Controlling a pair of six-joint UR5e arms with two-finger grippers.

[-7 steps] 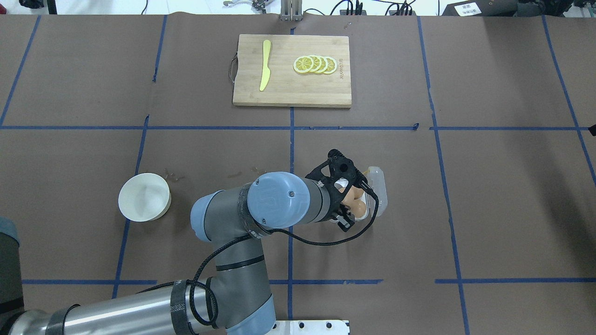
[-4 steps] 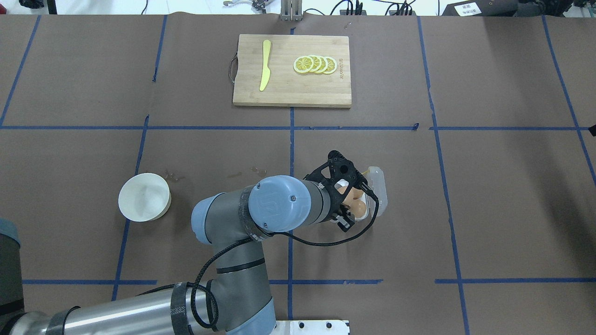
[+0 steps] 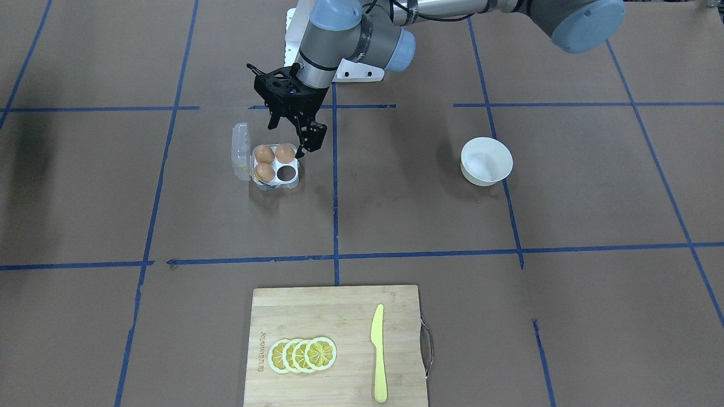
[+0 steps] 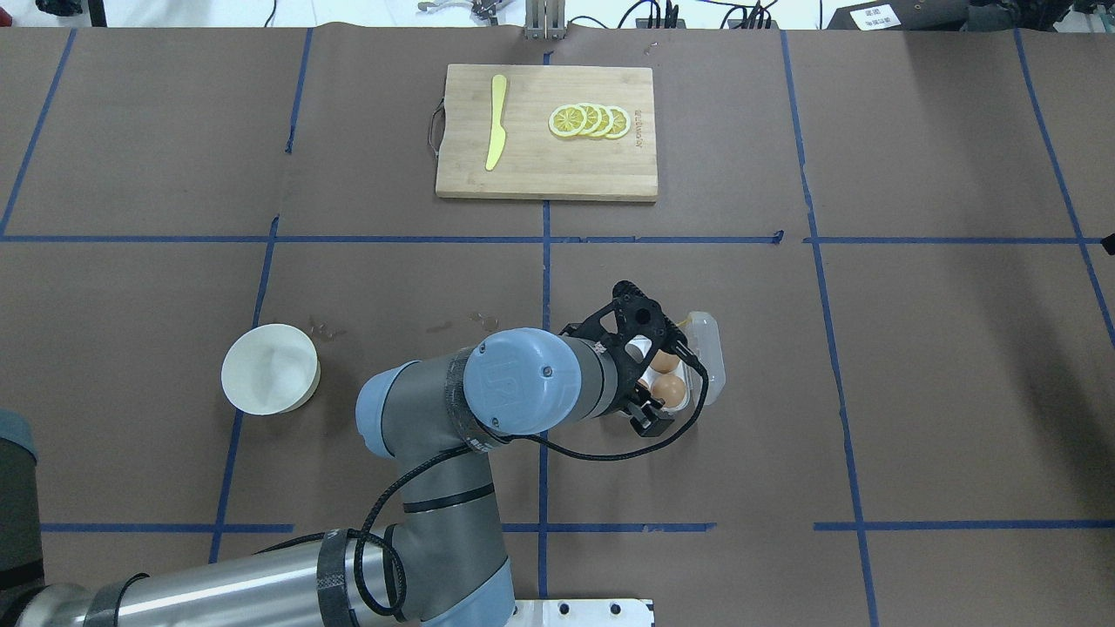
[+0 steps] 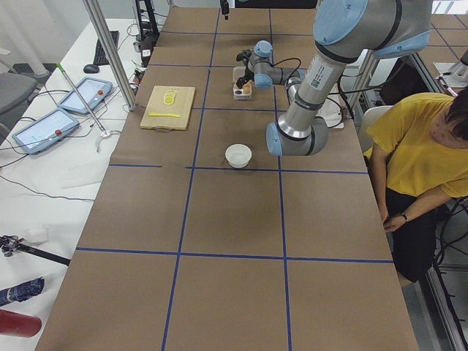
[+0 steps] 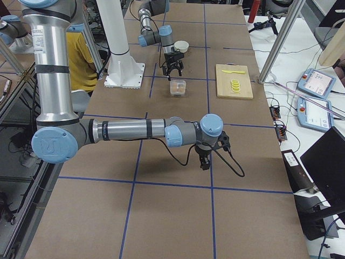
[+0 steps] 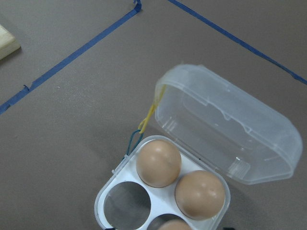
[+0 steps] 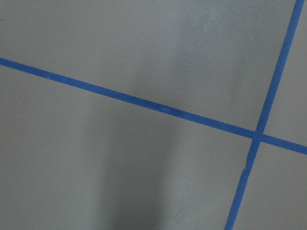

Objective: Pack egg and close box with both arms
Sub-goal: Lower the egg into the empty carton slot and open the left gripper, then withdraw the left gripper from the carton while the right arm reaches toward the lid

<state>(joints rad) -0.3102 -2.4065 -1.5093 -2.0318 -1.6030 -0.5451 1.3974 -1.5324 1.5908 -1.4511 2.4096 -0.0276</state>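
table (image 3: 565, 198): brown, blue-taped | on it: box (image 3: 242, 150), bowl (image 3: 486, 161), cutting board (image 3: 334, 316)

left end effector (image 3: 294, 131), jaws spread, hangs over the robot-side edge of the box (image 3: 275, 185) and blocks entry there. open lid (image 3: 241, 150) stands up along the box's right side. empty cell (image 3: 287, 173) is uncovered from above. bowl (image 3: 486, 161) and cutting board (image 3: 336, 345) sit well apart, with bare worktop (image 3: 565, 186) between.

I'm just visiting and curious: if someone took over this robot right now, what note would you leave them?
Left gripper: open, empty, above the box.
Right gripper: far from the box, over the table; open.
Three eggs sit in the box; the fourth cell is empty.
Lid stands open.
Left to do: close the lid with both arms.
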